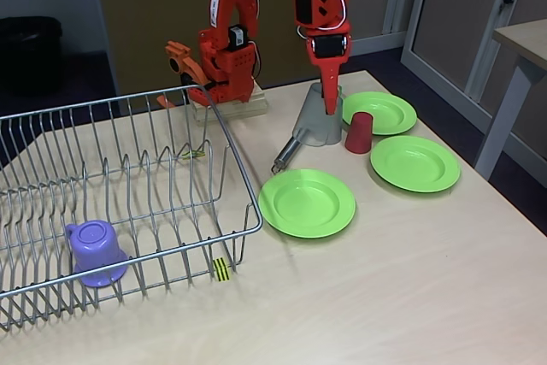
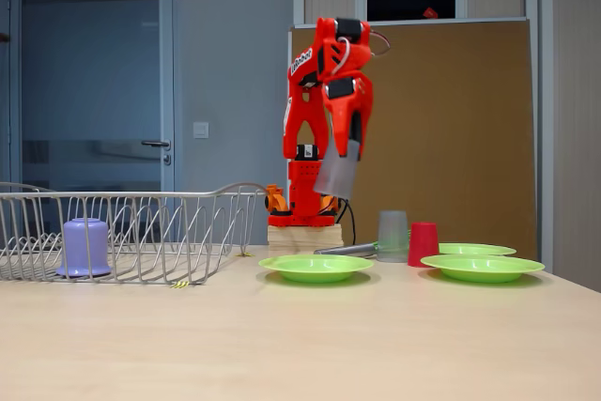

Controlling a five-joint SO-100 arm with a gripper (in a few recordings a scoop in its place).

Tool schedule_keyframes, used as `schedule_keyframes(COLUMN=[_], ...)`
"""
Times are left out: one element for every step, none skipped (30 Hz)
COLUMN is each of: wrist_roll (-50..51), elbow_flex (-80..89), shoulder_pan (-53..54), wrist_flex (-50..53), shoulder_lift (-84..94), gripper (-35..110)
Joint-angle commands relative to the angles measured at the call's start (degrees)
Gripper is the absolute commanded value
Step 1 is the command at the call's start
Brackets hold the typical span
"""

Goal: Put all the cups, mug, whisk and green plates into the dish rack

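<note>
I am seeing the gripper (image 2: 344, 159) clenching a grey cup (image 2: 336, 176) in the air, tilted. The other grey cup (image 2: 392, 236) and the red cup (image 2: 423, 244) are standing at 3 o'clock of the dish rack (image 1: 239, 168) (mug (image 1: 94, 250) inverted inside), among three green plates (image 1: 308, 203).

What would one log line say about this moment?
hand: shut on grey cup, midair | mug: in dish rack | green plates, red cup: on table
</note>
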Motion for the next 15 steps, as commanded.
schedule_keyframes(wrist_roll=[-10.99,-14.68,-18.81,-22.59,-26.19,-29.88,-32.87,-35.77,-38.5,-41.22,-43.68,-45.88,-48.08,-50.01,-51.5], elbow_flex=[-8.7,-10.55,-11.69,-12.48,-13.1,-13.71,-14.24,-14.77,-15.29,-16.0,-16.87,-18.19,-19.78,-21.62,-23.55], shoulder_pan=[6.77,9.23,11.87,14.59,17.31,20.04,22.85,25.66,28.39,31.2,33.75,36.12,38.14,39.9,41.57], wrist_flex=[5.98,7.03,7.29,7.29,7.29,7.29,7.29,7.29,7.03,6.68,6.15,5.45,4.83,4.22,3.78], shoulder_lift=[0.97,1.14,1.49,1.93,2.37,2.72,2.99,2.99,2.55,1.58,0.26,-1.76,-4.22,-6.94,-9.84], gripper=[11,11,11,11,10,10,10,10,10,10,10,10,10,10,10])
